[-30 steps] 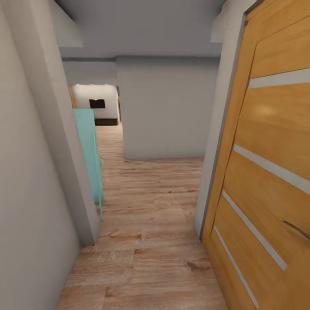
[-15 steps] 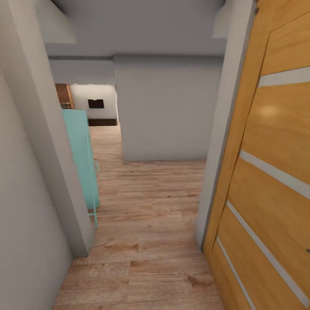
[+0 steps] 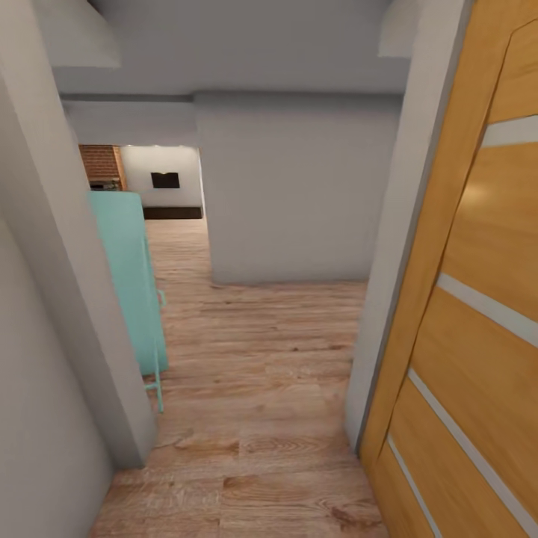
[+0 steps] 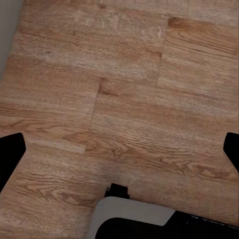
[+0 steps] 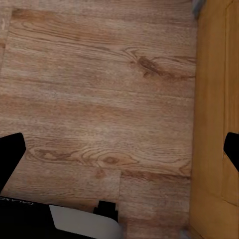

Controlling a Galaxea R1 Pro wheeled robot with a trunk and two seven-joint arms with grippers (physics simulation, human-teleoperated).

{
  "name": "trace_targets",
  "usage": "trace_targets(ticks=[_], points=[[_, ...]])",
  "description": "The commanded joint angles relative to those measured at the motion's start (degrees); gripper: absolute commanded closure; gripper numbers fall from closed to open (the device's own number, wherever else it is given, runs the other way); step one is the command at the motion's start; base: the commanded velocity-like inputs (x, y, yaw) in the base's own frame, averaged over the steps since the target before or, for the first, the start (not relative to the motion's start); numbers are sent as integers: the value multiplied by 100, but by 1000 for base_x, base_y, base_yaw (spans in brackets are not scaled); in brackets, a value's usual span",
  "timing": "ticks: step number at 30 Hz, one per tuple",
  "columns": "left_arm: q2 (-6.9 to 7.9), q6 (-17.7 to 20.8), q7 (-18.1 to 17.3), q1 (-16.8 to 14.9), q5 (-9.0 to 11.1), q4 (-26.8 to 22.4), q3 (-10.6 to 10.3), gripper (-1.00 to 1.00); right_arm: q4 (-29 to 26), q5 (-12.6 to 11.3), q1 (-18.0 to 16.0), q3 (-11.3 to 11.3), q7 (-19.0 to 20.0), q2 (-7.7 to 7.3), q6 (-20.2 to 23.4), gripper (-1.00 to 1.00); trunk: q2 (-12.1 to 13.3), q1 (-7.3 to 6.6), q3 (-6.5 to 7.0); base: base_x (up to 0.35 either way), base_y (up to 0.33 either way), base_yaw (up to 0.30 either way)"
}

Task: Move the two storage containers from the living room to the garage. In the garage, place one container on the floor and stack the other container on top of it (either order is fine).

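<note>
Left claw spread wide, empty, black fingertips at the frame edges over light wood plank floor. Right claw likewise apart, empty, honey-coloured wooden panel door just beside it. Head view: that door at 3 o'clock, mint-green folded board at 9 o'clock, grey-white wall block at 12 o'clock. Rust-red containers not in sight.

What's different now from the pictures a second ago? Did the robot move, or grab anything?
The view has shifted, so the camera moved: the honey-coloured wooden panel door looms larger at the right, its handle now out of frame, and a red brick wall has come into sight far down the hallway. Nothing was grabbed. The turquoise folded board and light wood plank floor look unmoved.
</note>
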Motion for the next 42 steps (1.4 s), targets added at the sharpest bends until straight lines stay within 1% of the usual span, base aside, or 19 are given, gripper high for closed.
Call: trace_targets(ticks=[1,21,28,37,42], points=[[1,-41,1,-12,24,26,-1,-100,24,7,-11,42,-1,0,-41,-100,-10,6,-10,325,0,0],[3,-41,1,-11,27,25,-1,-100,24,7,-11,43,-1,0,-41,-100,-10,6,-10,325,0,3],[2,-41,1,-11,27,25,-1,-100,24,7,-11,42,-1,0,-41,-100,-10,6,-10,325,0,89],[-3,-41,6,-12,25,25,-1,-100,24,7,-11,42,0,0,-41,-100,-10,6,-10,325,0,15],[-7,-41,30,-8,27,25,-1,-100,24,7,-11,42,-1,0,-41,-100,-10,6,-10,325,0,179]])
